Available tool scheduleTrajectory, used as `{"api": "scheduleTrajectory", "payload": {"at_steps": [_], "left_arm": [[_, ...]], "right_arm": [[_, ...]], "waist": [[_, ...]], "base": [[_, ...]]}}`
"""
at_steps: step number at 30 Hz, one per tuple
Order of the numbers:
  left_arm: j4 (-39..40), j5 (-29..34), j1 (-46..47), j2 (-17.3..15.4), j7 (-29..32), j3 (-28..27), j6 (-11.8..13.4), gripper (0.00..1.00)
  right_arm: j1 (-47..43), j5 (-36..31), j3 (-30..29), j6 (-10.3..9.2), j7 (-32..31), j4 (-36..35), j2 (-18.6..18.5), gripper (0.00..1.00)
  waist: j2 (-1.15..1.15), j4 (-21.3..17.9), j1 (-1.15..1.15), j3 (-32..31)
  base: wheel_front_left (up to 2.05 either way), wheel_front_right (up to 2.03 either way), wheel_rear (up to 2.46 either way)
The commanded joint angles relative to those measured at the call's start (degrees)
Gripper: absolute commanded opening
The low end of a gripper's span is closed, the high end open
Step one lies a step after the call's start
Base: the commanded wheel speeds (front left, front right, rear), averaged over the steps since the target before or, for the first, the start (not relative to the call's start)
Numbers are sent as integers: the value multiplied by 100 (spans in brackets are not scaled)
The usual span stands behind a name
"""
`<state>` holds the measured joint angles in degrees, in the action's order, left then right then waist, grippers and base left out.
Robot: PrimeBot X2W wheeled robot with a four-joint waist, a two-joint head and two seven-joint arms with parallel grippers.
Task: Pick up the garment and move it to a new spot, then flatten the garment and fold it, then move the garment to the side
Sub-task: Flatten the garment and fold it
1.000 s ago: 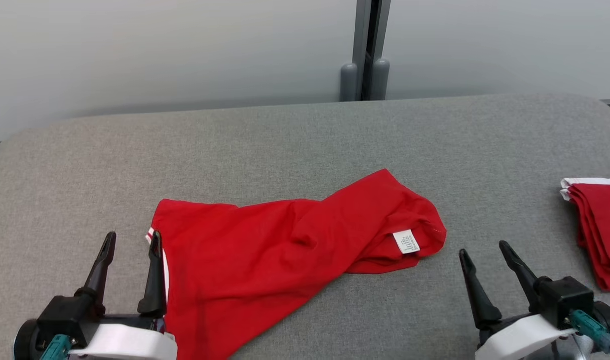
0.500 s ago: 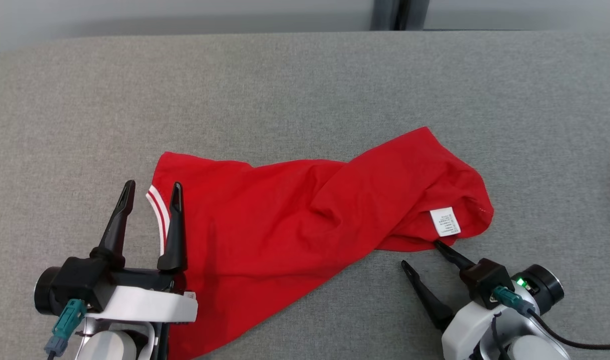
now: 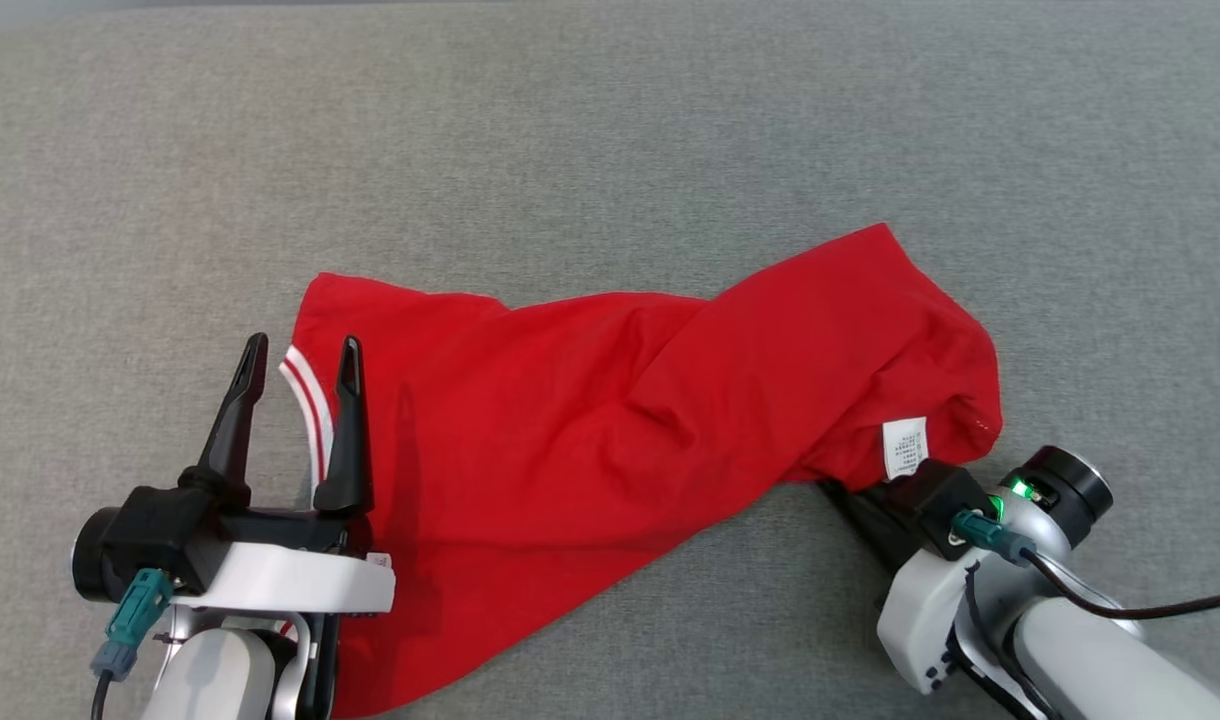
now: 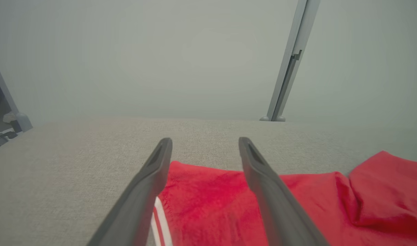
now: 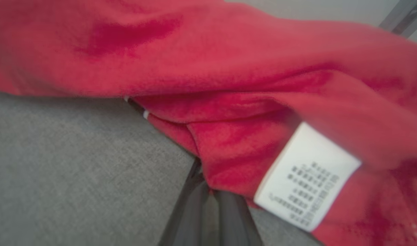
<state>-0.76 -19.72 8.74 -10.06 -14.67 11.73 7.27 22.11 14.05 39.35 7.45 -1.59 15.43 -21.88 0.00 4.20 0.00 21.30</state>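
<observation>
The red garment [image 3: 620, 420] lies crumpled across the grey table [image 3: 610, 150], with white stripes [image 3: 305, 395] at its left edge and a white label [image 3: 905, 447] near its right end. My left gripper [image 3: 304, 345] is open, its fingers straddling the striped edge; the left wrist view shows the same gripper [image 4: 205, 140] over the garment [image 4: 208, 191]. My right gripper [image 3: 850, 492] is at the garment's lower right edge beside the label. In the right wrist view that gripper [image 5: 203, 176] is shut on a fold of the garment [image 5: 229, 68] next to the label [image 5: 306, 176].
Grey padded table surface stretches behind and to both sides of the garment. A pale wall with a grey upright post [image 4: 290, 68] stands beyond the far edge. A dark cable [image 3: 1120, 600] trails from my right wrist.
The head camera has tilted down over the table. My right gripper has moved in to the garment's edge by the label and closed on it. The left gripper stays open.
</observation>
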Motion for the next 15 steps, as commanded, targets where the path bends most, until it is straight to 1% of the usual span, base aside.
{"api": "scheduleTrajectory", "payload": {"at_steps": [1,2,4,7,8,10,12,15], "left_arm": [[-10,32,79,-10,-29,-33,-10,100],[-33,48,75,-13,-36,-72,-21,100],[-43,51,33,-29,-44,-121,-20,100],[-30,72,-16,-49,-47,-169,-41,100],[-17,75,-30,-66,-43,-193,-44,100],[13,100,-44,-82,-42,-227,-38,100],[50,120,-68,-85,-43,-248,-21,100],[83,141,-87,-103,-44,-271,-13,100]], "right_arm": [[-176,107,169,8,-282,136,-235,0],[-65,367,592,10,-541,-270,-530,0],[82,712,1011,10,-857,-823,-885,0],[351,1387,1339,7,-1354,-1776,-1513,0],[390,1687,1383,3,-1512,-2097,-1672,0],[476,2028,1386,3,-1855,-2627,-2090,0],[474,2479,1258,4,-2094,-3119,-2356,0],[485,3117,917,4,-2297,-3763,-2701,0]], "waist": [[0,-60,0,-18],[0,-151,0,-48],[0,-260,0,-91],[0,-397,0,-134],[0,-440,0,-141],[0,-513,0,-149],[0,-576,0,-153],[0,-632,0,-151]], "base": [[0,0,0],[0,0,0],[0,0,0],[0,0,0],[0,0,0],[0,0,0],[0,0,0],[0,0,0]]}}
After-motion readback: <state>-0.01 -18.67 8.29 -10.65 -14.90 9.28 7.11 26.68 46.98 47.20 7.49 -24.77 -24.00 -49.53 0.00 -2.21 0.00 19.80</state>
